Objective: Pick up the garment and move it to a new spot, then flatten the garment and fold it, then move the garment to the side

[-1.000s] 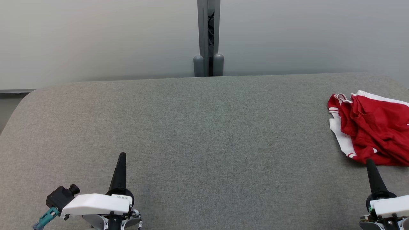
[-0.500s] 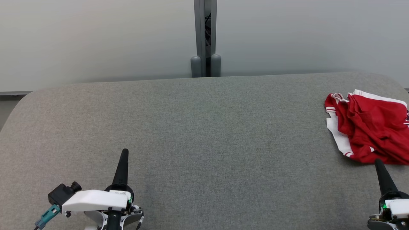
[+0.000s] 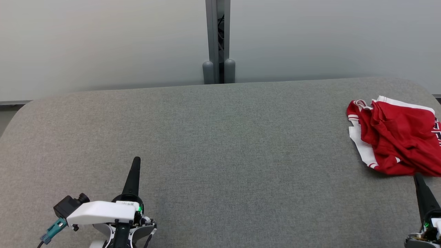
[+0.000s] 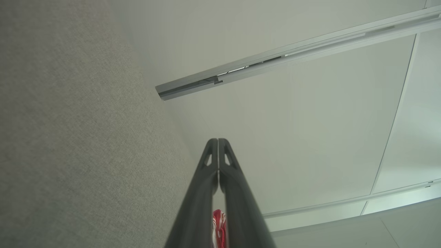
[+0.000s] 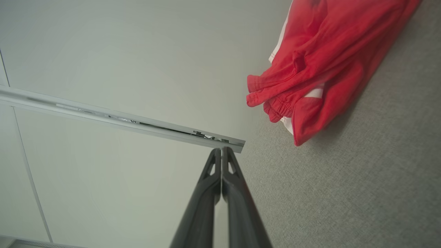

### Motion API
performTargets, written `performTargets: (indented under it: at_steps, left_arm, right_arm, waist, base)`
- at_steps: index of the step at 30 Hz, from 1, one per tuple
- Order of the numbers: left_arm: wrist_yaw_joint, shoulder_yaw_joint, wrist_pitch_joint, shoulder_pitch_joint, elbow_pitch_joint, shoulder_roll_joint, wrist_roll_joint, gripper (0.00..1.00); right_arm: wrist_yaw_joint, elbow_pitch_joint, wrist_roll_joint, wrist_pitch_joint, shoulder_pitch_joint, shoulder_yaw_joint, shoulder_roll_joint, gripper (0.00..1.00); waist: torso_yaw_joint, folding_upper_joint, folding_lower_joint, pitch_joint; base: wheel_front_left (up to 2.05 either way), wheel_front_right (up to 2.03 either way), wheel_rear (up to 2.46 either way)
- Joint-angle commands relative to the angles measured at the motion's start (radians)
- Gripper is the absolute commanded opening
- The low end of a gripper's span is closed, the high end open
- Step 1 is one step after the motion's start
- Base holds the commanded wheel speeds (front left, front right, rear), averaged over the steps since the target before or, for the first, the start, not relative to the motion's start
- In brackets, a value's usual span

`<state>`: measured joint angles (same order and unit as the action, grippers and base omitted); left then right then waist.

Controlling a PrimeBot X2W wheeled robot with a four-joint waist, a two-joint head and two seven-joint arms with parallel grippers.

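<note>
1. Nearest to the robot, at the lower left of the head view, the left gripper (image 3: pixel 136 162) is over the grey table (image 3: pixel 220 144). Its two dark fingers are pressed together and pinch nothing; they point away from the robot.
2. At the lower right corner of the same view is the right gripper (image 3: pixel 418 177). Its fingers are also pressed together, with nothing between them; in the right wrist view the two tips meet in one point.
3. Just beyond the tip of the right gripper lies the garment (image 3: pixel 396 137), near it but not touching. It is red with white bands at the edges, and it lies crumpled in a heap at the right end of the table. The right border of the head view cuts off one part of it.
4. Further out, the table is a wide surface covered with grey cloth, with rounded far corners.
5. Behind the far edge of the table stands a pale wall (image 3: pixel 103 41). A grey upright post (image 3: pixel 216 31) divides it near the middle, and two small rounded grey caps (image 3: pixel 207 71) sit at its foot.
</note>
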<state>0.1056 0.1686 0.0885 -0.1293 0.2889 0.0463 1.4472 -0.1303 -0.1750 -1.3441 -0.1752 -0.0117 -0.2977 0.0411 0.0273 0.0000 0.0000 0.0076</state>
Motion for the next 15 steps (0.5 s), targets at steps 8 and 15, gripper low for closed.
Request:
performTargets:
  at_steps: [8, 15]
  left_arm:
    - [0.013, 0.004, -0.011, -0.033, -0.001, 0.005, 0.060, 0.00]
    - [0.017, 0.008, -0.019, -0.035, 0.002, 0.005, 0.101, 0.00]
  right_arm:
    - [-0.001, 0.020, -0.082, -0.029, 0.012, -0.031, 0.012, 0.00]
    - [-0.001, 0.026, -0.139, -0.047, 0.017, -0.047, 0.012, 0.00]
  waist:
    - [-0.006, 0.0000, 0.0000, -0.001]
    - [-0.011, 0.0000, 0.0000, -0.002]
  base:
    - [0.00, 0.00, 0.00]
    - [0.00, 0.00, 0.00]
